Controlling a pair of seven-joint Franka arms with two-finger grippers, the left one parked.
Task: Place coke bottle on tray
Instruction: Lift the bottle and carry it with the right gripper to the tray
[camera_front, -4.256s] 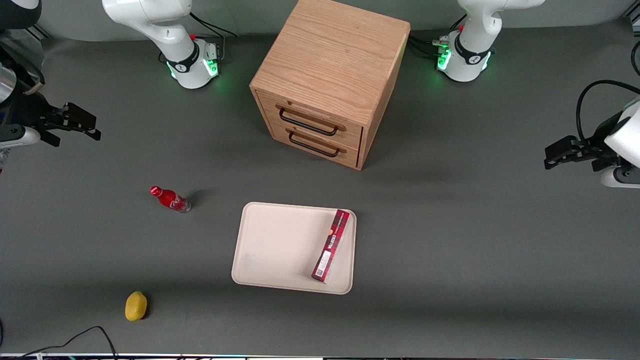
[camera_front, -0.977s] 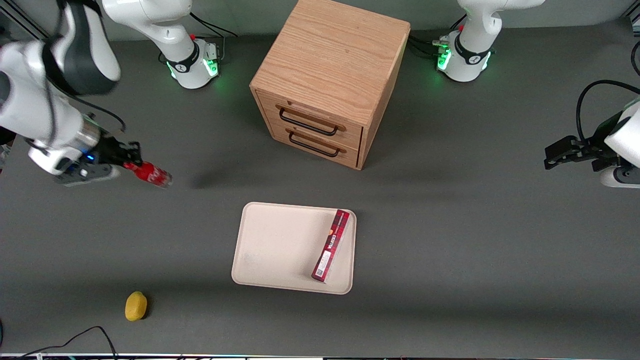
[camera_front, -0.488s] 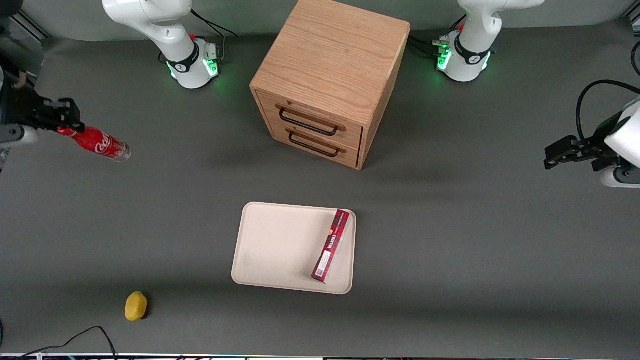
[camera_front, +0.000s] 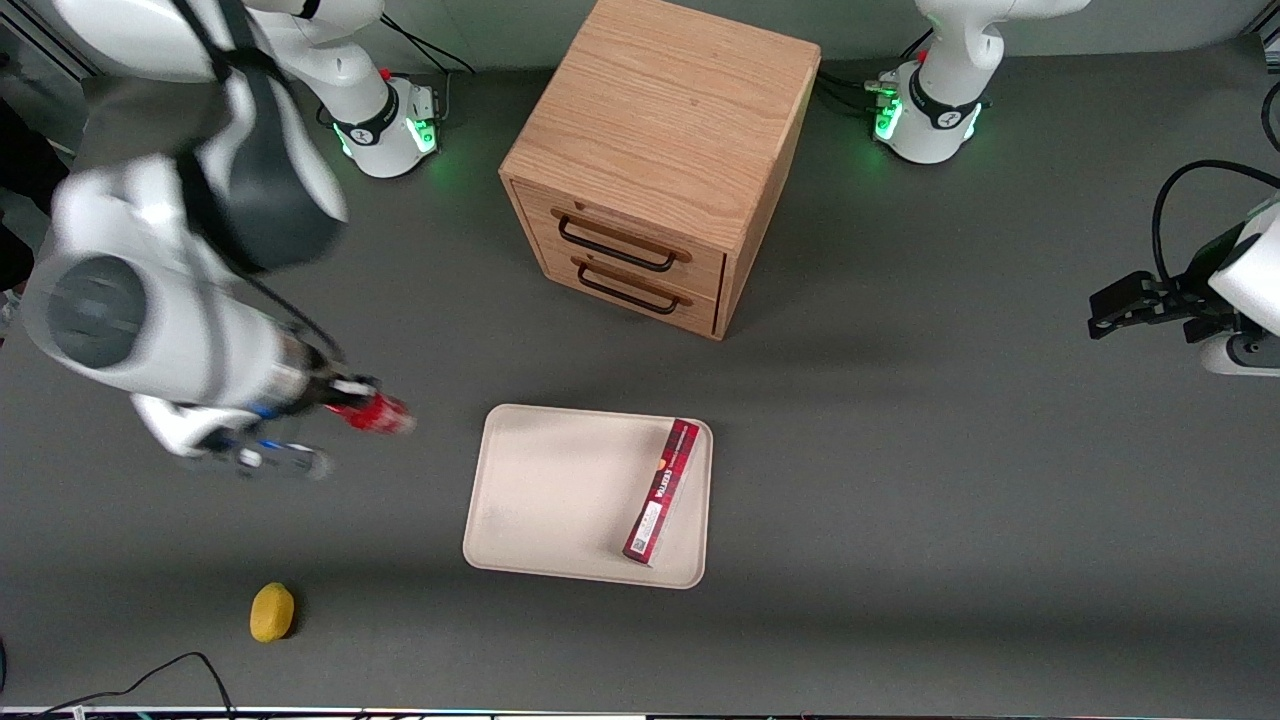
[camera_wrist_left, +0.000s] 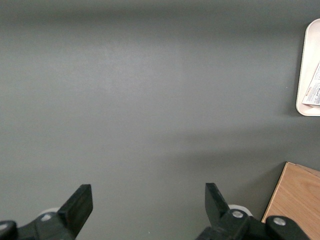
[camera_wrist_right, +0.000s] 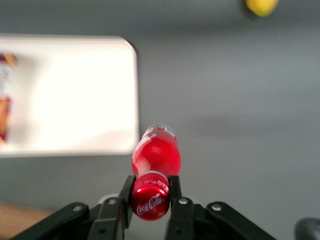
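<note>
Coke bottle (camera_wrist_right: 155, 156) clamped at the cap by gripper (camera_wrist_right: 150, 194), long axis pointing straight out past fingertips; tray (camera_front: 560, 490) just ahead, dark-red box (camera_front: 662, 490) inside

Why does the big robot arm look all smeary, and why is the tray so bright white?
Front view: the working arm is motion-blurred, and so are the tool and the coke bottle it grips; the tray and wooden drawer cabinet stay sharp. Right wrist view: the bottle cap is crisp, but the tray looks washed-out and soft, and the lemon is fuzzy.
</note>
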